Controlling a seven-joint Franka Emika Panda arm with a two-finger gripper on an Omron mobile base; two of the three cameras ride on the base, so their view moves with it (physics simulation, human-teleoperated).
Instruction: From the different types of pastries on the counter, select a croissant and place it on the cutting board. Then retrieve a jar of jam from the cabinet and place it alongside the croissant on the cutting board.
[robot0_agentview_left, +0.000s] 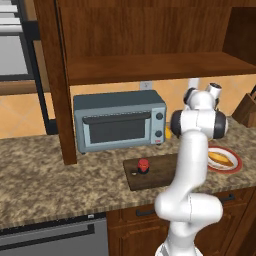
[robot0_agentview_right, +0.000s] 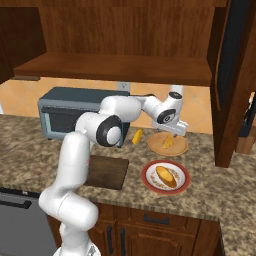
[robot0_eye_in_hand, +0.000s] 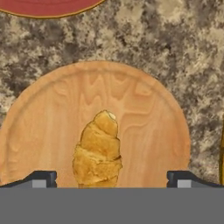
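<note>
1. The gripper (robot0_eye_in_hand: 111, 179) hung with its fingers spread wide, the croissant (robot0_eye_in_hand: 98, 151) lying between them with free room on both sides.
2. The toaster oven (robot0_agentview_right: 65, 112) stood close on 1 side of the round disc (robot0_agentview_right: 178, 146), the red-rimmed plate (robot0_agentview_right: 148, 176) nearby.
3. The cabinet (robot0_agentview_right: 120, 67) shelf overhung the counter (robot0_agentview_right: 220, 200).

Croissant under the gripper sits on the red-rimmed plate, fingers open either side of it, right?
Not the plate. The hand view shows the croissant lying on the round wooden disc, with the gripper open around it. The red-rimmed plate holds a different pastry.
</note>
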